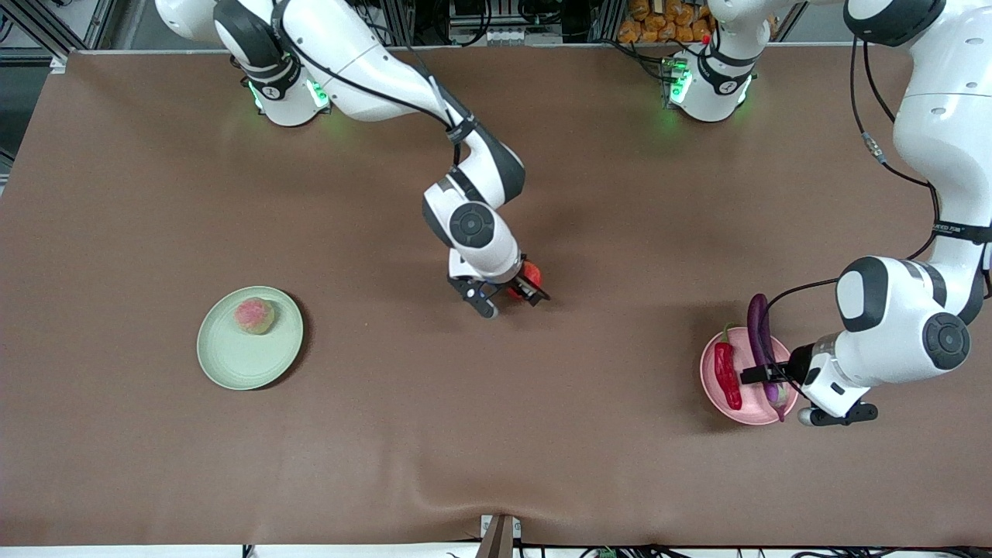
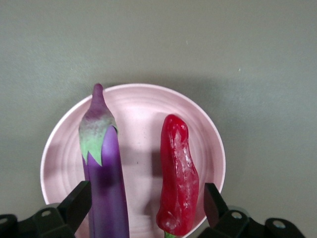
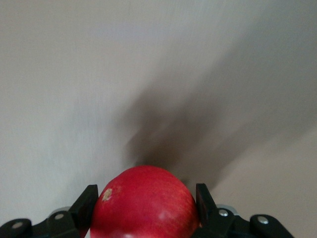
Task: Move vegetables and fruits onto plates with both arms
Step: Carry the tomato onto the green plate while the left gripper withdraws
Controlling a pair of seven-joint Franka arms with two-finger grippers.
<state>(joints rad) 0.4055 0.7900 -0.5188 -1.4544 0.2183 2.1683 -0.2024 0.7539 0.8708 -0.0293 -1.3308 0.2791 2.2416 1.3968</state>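
My right gripper [image 1: 513, 298] is at the table's middle, shut on the round red fruit [image 1: 532, 273]. In the right wrist view its fingers [image 3: 86, 203] press both sides of the fruit [image 3: 146, 208]. My left gripper [image 1: 792, 394] hangs open over the pale pink plate [image 1: 709, 364] at the left arm's end. The purple eggplant [image 1: 759, 333] and the red chili [image 1: 727, 376] lie on that plate. In the left wrist view the eggplant [image 2: 106, 188] and the chili [image 2: 178, 183] lie side by side on the plate [image 2: 138, 114] between my open fingers [image 2: 79, 198]. The pinkish fruit [image 1: 254, 315] sits on the pale green plate [image 1: 240, 360] toward the right arm's end.
The brown cloth-covered table [image 1: 387, 434] has a ripple near its front edge. A small fixture [image 1: 500, 535] sticks up at the middle of that edge. The arm bases [image 1: 287, 97] [image 1: 709, 85] stand along the far edge, with orange items [image 1: 659, 19] past it.
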